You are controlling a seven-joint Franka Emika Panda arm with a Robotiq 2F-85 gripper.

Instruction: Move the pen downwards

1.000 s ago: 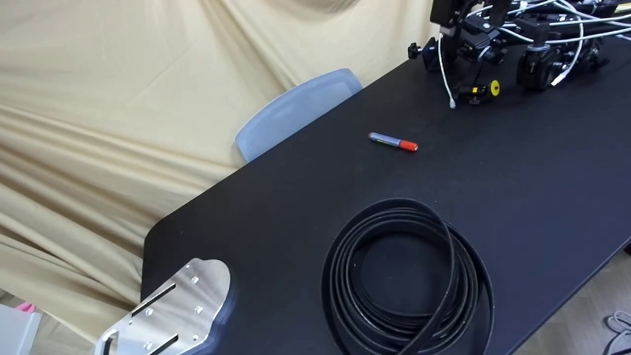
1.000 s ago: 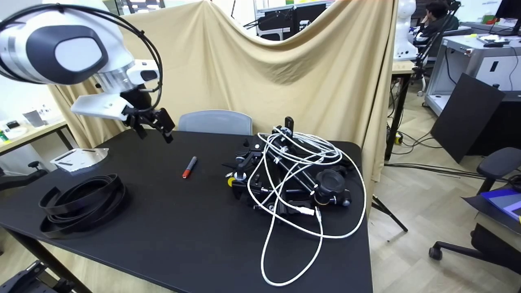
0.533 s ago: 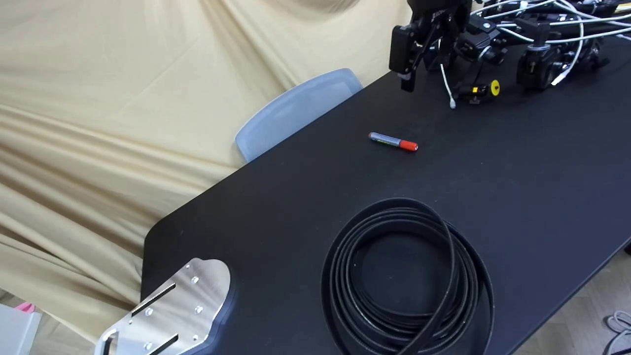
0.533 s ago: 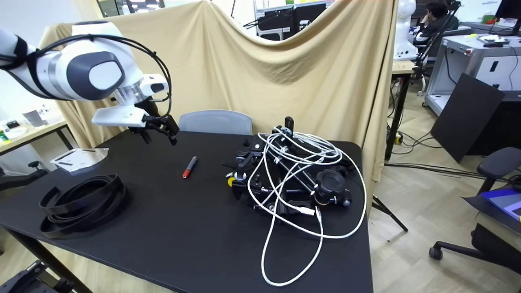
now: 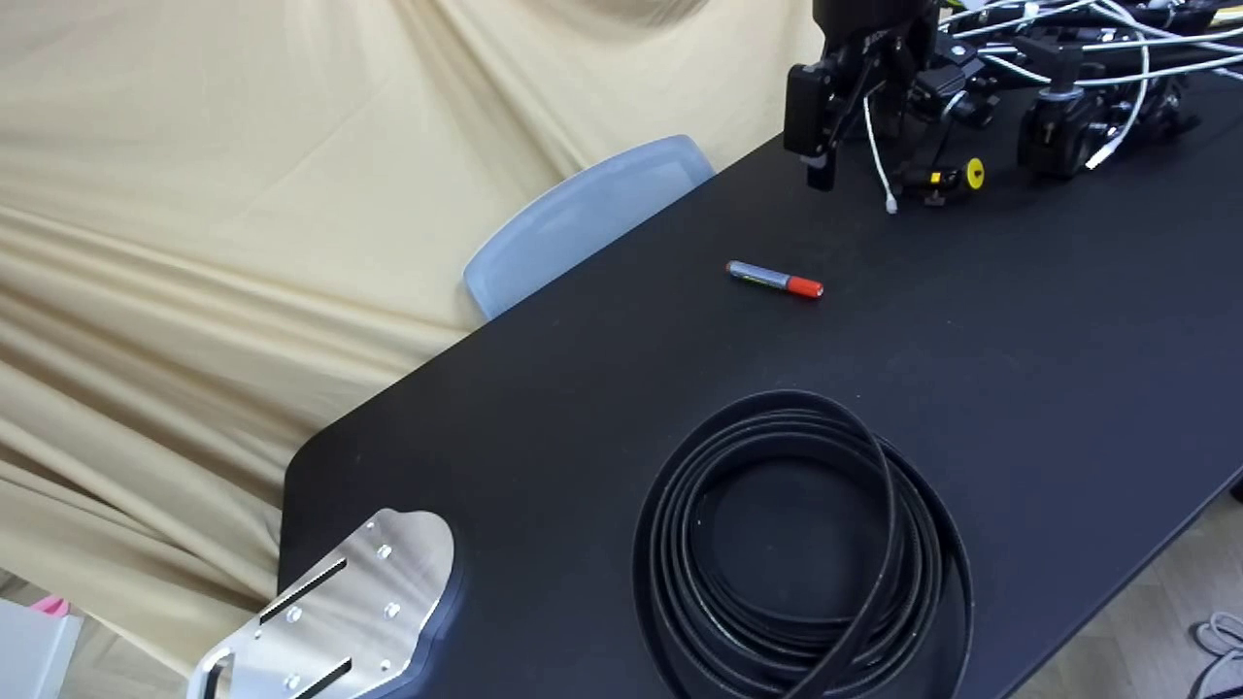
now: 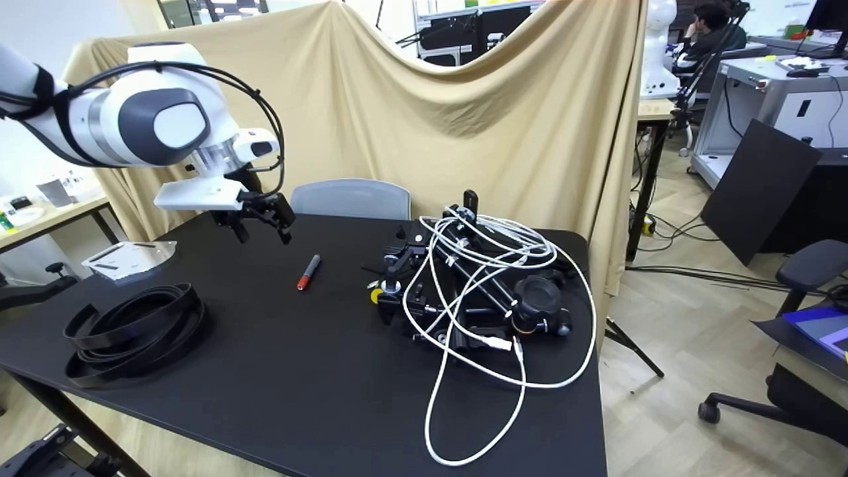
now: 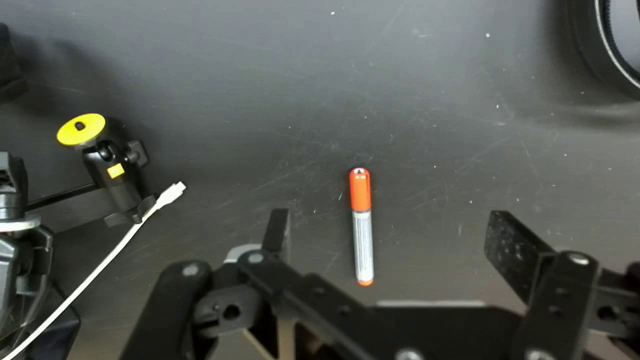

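Compared with a second ago, the gripper (image 6: 264, 236) is hanging lower over the table (image 6: 331, 371), while the pen (image 7: 362, 227) is keeping its place.

Condition of the gripper: its fingers (image 7: 512, 247) are standing wide apart, holding nothing, and neither is touching the pen.

Condition of the pen: it is lying flat on the table, lower than the gripper and, going by the wrist view, lining up with the gap, closer to one finger than to the opposite one. Its red cap (image 7: 360, 192) is pointing away from the gripper's body, and its barrel (image 7: 363, 245) is running across the closing direction, which should be favouring a side grip. The gear (image 5: 1054, 136) is lying off to one side of the gripper and the coil (image 5: 680, 544) off to the opposite side; neither is lying between the fingers and the pen.

Judged step: the approach is going on; the grasp is pending, and none of the pen's travel is showing. The next move is calling for a slight sideways correction to centre the pen, a further descent until the fingers are straddling the barrel, and only then closing, before any shift downwards. One reservation: remaining height is proving hard to judge; in an exterior view the gripper is blending into the dark gear behind.
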